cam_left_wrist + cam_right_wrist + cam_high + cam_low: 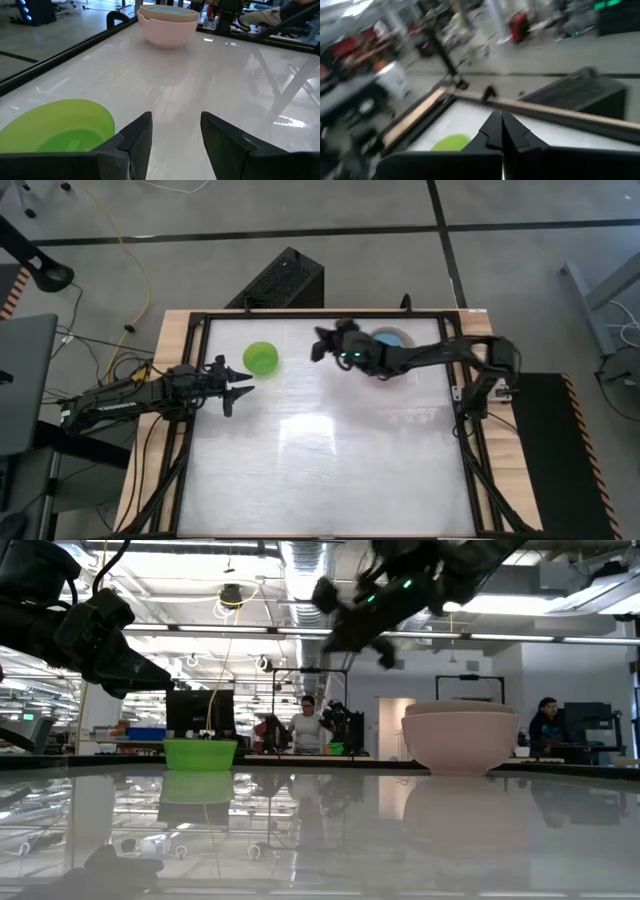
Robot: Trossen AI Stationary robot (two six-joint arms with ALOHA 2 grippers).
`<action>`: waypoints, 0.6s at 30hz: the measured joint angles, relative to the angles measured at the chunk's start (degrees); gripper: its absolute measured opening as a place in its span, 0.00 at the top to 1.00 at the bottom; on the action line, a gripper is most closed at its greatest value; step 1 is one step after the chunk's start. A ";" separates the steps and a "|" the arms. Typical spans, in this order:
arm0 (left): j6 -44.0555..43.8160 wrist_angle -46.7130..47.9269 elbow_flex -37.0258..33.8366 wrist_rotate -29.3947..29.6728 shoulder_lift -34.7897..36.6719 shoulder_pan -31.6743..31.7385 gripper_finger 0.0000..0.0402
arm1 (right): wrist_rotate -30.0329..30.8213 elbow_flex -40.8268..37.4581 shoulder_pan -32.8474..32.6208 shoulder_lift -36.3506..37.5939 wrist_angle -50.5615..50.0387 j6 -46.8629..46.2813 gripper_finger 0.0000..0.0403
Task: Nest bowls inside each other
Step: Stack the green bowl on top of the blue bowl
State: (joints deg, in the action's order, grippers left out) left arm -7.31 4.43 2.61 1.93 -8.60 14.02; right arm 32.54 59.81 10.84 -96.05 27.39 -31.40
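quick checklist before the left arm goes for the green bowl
1. Green bowl upright, alone on the table: ok.
2. Left pincer open, beside the green bowl, not touching: ok.
3. Right pincer shut, empty, raised clear of the table: ok.
4. Stack of bowls upright, blue bowl on top: ok.
5. Right arm hangs over the stack, blocking the drop: not ok.
6. How many bowls are stacked: cannot tell.

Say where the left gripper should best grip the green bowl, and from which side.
Probably the rim: the green bowl sits upright, mouth up, alone on the table, so its thin wall suits one finger inside and one outside. The open left gripper is beside it, so coming down from above onto that near rim looks easiest.
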 joint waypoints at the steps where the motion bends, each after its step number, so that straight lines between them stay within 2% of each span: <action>1: 0.00 0.00 0.00 -0.02 0.00 0.00 0.61 | -2.48 1.26 0.00 -2.00 0.34 0.92 0.99; 4: -0.01 0.00 -0.02 -0.02 0.00 0.00 0.61 | -10.34 7.01 0.00 -7.58 -1.33 4.76 0.99; 7: 0.00 0.00 -0.02 -0.02 0.00 0.00 0.61 | -15.33 15.45 0.02 -12.77 -8.13 6.85 0.99; 13: 0.00 0.00 0.00 -0.02 -0.02 0.00 0.61 | -16.02 35.97 1.96 -23.90 -29.31 6.75 0.97; 18: -0.01 0.00 -0.01 -0.02 -0.01 0.00 0.61 | -16.58 54.26 3.45 -34.21 -43.96 2.49 0.85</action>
State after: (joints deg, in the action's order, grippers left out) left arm -7.32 4.43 2.60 1.91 -8.61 14.02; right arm 15.96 114.07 14.29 -130.26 -16.57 -28.91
